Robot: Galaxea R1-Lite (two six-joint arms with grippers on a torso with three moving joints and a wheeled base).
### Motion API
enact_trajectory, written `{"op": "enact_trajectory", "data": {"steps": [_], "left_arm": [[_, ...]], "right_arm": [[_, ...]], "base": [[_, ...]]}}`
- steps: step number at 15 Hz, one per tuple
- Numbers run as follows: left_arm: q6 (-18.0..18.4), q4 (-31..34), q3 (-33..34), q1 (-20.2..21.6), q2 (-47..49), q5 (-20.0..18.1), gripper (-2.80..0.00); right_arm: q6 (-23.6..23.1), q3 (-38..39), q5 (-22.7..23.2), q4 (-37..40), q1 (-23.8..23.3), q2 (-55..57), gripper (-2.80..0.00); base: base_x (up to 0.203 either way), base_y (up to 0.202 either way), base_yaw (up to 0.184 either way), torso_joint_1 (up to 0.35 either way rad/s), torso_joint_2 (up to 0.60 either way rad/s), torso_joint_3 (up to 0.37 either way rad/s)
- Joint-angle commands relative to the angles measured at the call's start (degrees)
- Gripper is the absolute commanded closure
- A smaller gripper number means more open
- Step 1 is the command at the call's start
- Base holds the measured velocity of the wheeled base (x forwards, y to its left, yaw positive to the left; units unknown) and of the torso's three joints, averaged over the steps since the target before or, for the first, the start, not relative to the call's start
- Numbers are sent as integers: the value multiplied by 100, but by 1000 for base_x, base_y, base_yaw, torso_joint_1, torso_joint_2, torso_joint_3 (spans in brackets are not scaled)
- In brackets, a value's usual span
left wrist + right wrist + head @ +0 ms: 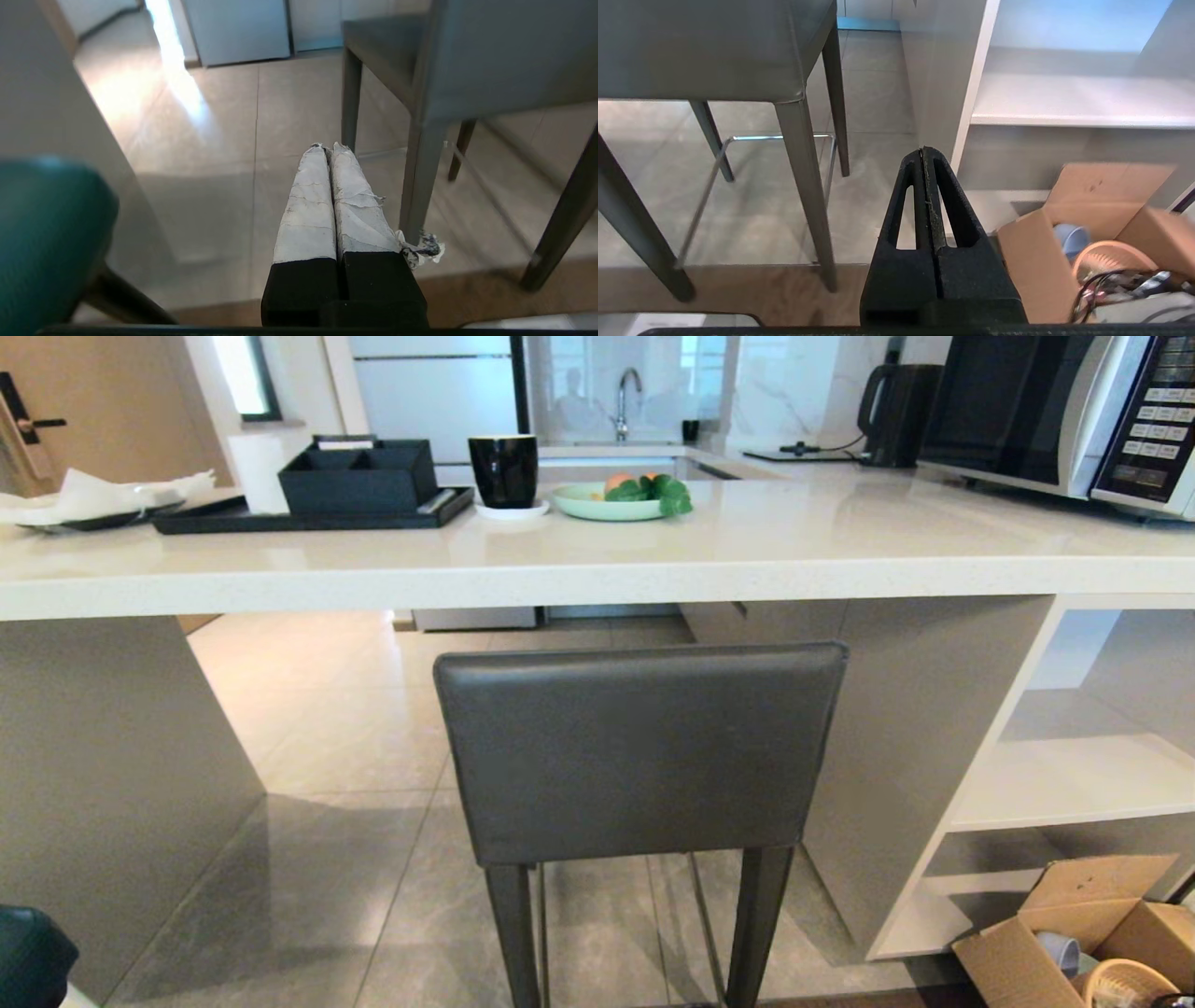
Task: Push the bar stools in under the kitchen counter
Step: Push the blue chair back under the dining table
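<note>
The dark grey stool [639, 756] is parked right in front of the kitchen counter [597, 565], its rectangular back facing the camera and sitting just below the thick off-white top. From the left wrist view its seat looks to be tucked in under the slab, though how far can't really be told. The tapered legs and a thin metal footrest can be seen lower down, on the grey tiled floor [308, 896].

Only a sliver of the teal stool [33, 952] is caught, down in the bottom left corner of the head view, beside the counter's end panel [112, 784]. It's seen closer in the left wrist view [46, 242], blurry, with one black leg showing.

Neither arm shows up in the head view. The left gripper [328, 148] is held low over the floor, between the two stools, touching neither; its white-wrapped fingers [308, 205] are pressed tight together with nothing in them. The right gripper [923, 150] is also squeezed closed and empty, hanging off the grey stool's right side, near the white shelf unit [1064, 100] and an open cardboard box [1036, 252] of odds and ends.

Up on the counter are a black tray [308, 513], a black mug [504, 471], a green plate [602, 504] of fruit and a microwave [1064, 411].
</note>
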Motion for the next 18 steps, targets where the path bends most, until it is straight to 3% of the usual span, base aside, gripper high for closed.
{"op": "enact_trajectory", "data": {"steps": [1,3,5,7,9,12,14,16,18], "left_arm": [[-443,-8,31,1,18,221,0],[-499,18,29,1,18,257,0],[-20,18,14,1,19,125,0],[43,27,11,1,26,-11,0],[355,146,152,-7,25,249,0],[-78,167,125,-5,18,315,0],[-139,158,134,-8,18,359,0],[-126,167,134,10,18,361,0],[-440,147,128,-8,21,469,0]], "right_arm": [[30,41,-3,-3,1,0,0],[184,41,-78,-10,5,4,0],[362,41,-117,-29,1,1,0],[136,41,-33,-29,1,0,0],[20,41,43,-20,1,0,0],[171,41,-19,-29,1,0,0],[188,41,-49,-29,1,0,0],[496,41,-143,-38,1,9,0],[505,41,-143,-38,5,9,0]], "base": [[0,0,0,0,0,0],[0,0,0,0,0,0],[0,0,0,0,0,0],[0,0,0,0,0,0],[0,0,0,0,0,0],[0,0,0,0,0,0],[0,0,0,0,0,0],[0,0,0,0,0,0],[0,0,0,0,0,0]]}}
